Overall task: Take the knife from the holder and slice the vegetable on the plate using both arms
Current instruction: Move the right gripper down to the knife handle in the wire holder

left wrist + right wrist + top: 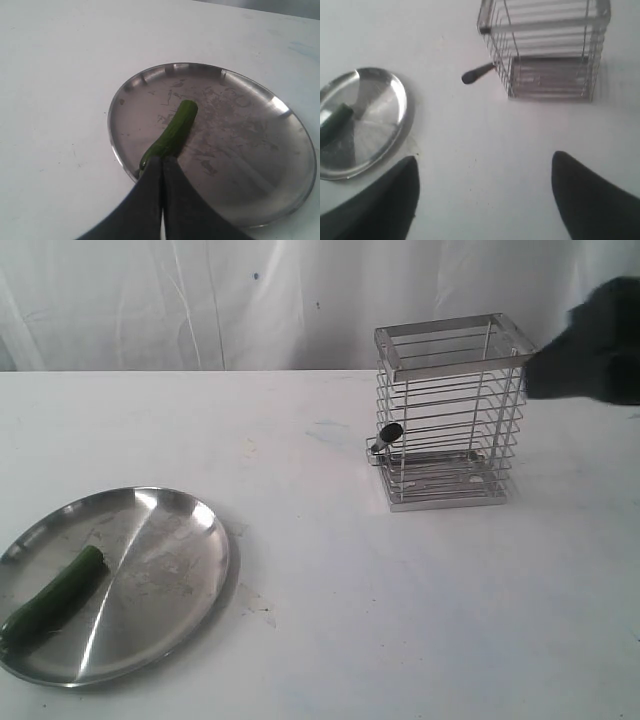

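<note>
Cucumber (55,598) lies on the plate (170,540) at left, the closed left pincer (161,162) empty and clear of it, apparently yet to steady it for slicing. Knife (389,434) remains in the holder (450,415), handle protruding. Right pincer (485,195), jaws wide apart, hovers over the tabletop (400,610) facing it, likely preparing a grasp.

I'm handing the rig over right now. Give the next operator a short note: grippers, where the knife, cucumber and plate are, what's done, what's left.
Left gripper: fingers shut, empty, clear of the cucumber, which lies whole on the steel plate.
Right gripper: open, empty, above the table and short of the wire holder.
Knife: in the holder; its black handle pokes out through the side wires, low down.
Done: nothing yet.
Left: left gripper pins the cucumber; right gripper takes the knife out, carries it to the plate, slices.
</note>
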### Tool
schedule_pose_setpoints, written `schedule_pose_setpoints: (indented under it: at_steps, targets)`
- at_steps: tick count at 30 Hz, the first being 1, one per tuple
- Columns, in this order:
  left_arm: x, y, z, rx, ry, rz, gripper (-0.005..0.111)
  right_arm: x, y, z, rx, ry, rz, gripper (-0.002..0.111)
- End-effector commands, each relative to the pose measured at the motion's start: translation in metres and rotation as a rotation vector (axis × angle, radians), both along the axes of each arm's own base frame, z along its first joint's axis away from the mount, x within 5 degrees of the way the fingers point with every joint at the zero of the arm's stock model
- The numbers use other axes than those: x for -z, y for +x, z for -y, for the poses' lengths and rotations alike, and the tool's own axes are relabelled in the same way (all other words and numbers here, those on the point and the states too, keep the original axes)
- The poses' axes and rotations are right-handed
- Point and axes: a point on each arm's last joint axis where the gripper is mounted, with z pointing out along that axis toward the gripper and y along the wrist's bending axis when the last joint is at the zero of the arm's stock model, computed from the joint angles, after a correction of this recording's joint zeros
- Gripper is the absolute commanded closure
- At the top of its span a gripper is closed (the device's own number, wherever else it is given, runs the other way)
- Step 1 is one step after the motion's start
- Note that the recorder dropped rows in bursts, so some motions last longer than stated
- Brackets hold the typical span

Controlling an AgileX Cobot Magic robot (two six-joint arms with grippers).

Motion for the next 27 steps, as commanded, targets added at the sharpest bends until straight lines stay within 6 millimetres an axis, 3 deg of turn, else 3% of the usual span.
schedule_pose_setpoints:
  at_steps: [1, 6, 13, 17, 20, 27]
  targets:
    - [0.001, 0.0, 0.001, 0.007, -0.014, 0.002, 0.107, 0.029, 0.047, -0.017, 0.13, 0.057, -0.14, 0.035]
    - [0.001, 0.0, 0.001, 0.007, -0.014, 0.002, 0.107, 0.053, 0.086, -0.038, 0.255, 0.218, -0.192, 0.035]
    - [0.001, 0.0, 0.001, 0.007, -0.014, 0.002, 0.107, 0.081, 0.112, -0.077, 0.262, 0.305, -0.275, 0.037]
    - [0.001, 0.0, 0.001, 0.007, -0.014, 0.002, 0.107, 0.09, 0.131, -0.088, 0.292, 0.318, -0.296, 0.038]
    - [0.001, 0.0, 0.001, 0.007, -0.014, 0.002, 0.107, 0.099, 0.144, -0.094, 0.293, 0.287, -0.301, 0.044]
    - [0.001, 0.0, 0.001, 0.007, -0.014, 0.002, 0.107, 0.124, 0.157, -0.096, 0.318, 0.214, -0.317, 0.045]
